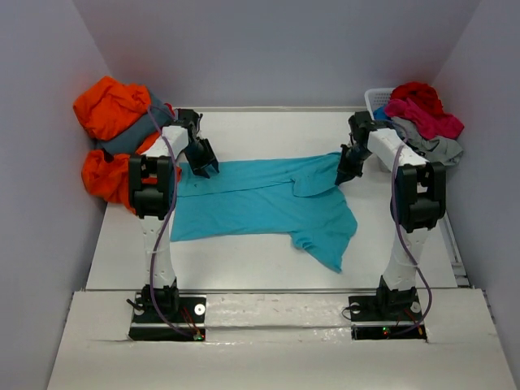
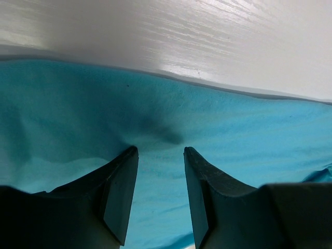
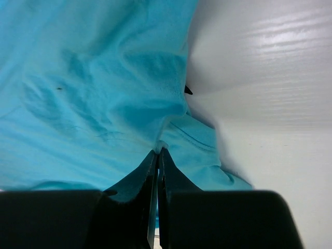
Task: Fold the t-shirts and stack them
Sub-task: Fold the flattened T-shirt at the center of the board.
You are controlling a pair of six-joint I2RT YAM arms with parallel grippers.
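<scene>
Early days: my right gripper (image 3: 158, 151) is clamped on the turquoise t-shirt (image 1: 260, 199)'s right edge, my left gripper (image 2: 161, 150) rests jaws-apart on it, and only its far side is folded so far, with the orange t-shirts (image 1: 110, 110) far left and the red t-shirts (image 1: 418, 101) far right waiting.

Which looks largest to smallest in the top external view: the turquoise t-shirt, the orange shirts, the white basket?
1. turquoise t-shirt, partly folded.
2. orange shirts, bunched far left.
3. white basket, mostly hidden under other shirts; only its visible corner is ranked.
</scene>
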